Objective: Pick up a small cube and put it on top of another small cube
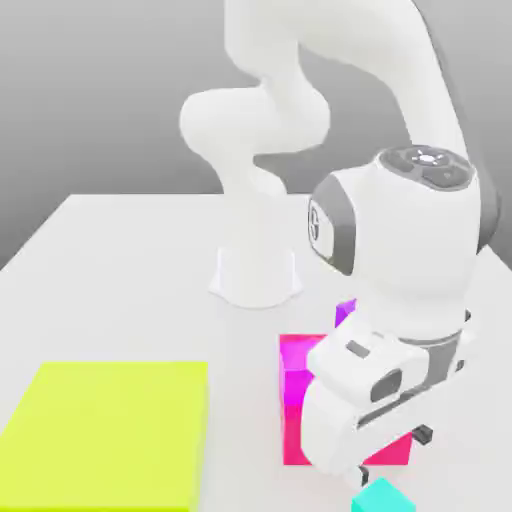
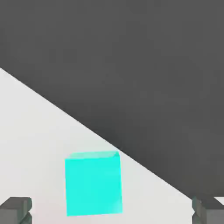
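Hand view: end effector (image 2: 112, 212) gapes wide, holding nothing — plain, unlabelled small cube (image 2: 93, 183) between its 2 fingertips (image 2: 15, 209).

The arm (image 1: 400, 300) hides most of the magenta block (image 1: 295, 400) and nearly all of the purple cube (image 1: 345, 312); the exterior view's lower edge cuts off the cyan cube (image 1: 383, 497) and yellow slab (image 1: 105, 435); both fingertips (image 2: 15, 210) are cropped.

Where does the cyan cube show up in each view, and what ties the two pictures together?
Exterior view: the cyan cube sits at the bottom edge, just below the white gripper housing, partly cut off.
Hand view: the cyan cube sits on the table, between the two open fingertips.
Shared landmark: the white table, whose edge crosses the hand view.
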Tool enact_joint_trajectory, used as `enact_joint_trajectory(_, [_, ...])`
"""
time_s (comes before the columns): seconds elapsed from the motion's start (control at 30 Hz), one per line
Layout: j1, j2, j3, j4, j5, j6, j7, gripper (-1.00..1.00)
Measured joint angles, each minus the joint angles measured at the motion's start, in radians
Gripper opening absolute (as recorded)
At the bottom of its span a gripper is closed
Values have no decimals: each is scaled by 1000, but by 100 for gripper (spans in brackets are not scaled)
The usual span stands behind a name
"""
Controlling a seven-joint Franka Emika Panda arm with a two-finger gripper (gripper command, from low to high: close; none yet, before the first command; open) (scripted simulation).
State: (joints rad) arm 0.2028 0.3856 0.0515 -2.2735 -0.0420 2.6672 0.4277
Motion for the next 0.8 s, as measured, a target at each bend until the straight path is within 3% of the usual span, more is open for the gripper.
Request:
enact_joint_trajectory(0.1, [9, 109, -9, 21, -10, 80, 3, 0])
enact_joint_trajectory(0.13, [11, 132, -11, 26, -12, 98, 5, -100])
enact_joint_trajectory(0.33, [12, 144, -12, 29, -14, 106, 6, -100])
enact_joint_trajectory(0.5, [3, 11, -1, -1, 1, 2, -5, -100])
enact_joint_trajectory(0.8, [-23, -289, 32, -200, 98, -111, -85, -100])
